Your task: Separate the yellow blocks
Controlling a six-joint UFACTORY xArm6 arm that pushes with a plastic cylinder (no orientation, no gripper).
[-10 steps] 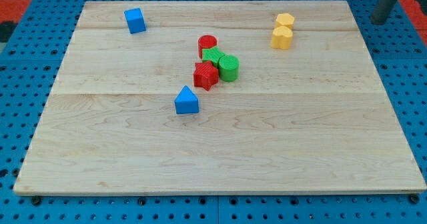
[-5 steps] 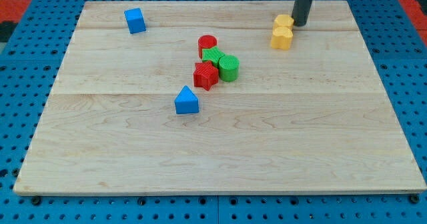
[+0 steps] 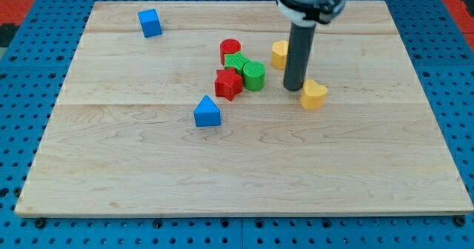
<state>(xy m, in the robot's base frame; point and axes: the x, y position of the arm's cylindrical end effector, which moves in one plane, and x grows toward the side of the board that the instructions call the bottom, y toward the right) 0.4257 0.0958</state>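
Two yellow blocks lie apart on the wooden board (image 3: 244, 167). One yellow block (image 3: 279, 54) sits right of the red and green cluster, partly hidden behind my rod. The other, a yellow heart-shaped block (image 3: 314, 95), lies lower and to the right. My tip (image 3: 294, 87) stands between them, just left of the heart block and below the upper yellow block.
A cluster holds a red cylinder (image 3: 230, 50), a green block (image 3: 237, 62), a green cylinder (image 3: 254, 75) and a red star block (image 3: 228, 84). A blue triangular block (image 3: 207, 112) lies below it. A blue cube (image 3: 149, 22) sits at the top left.
My rod came in from the top right and swept down-left through the yellow pair. One yellow block moved left toward the cluster, the heart block moved down. They no longer touch.
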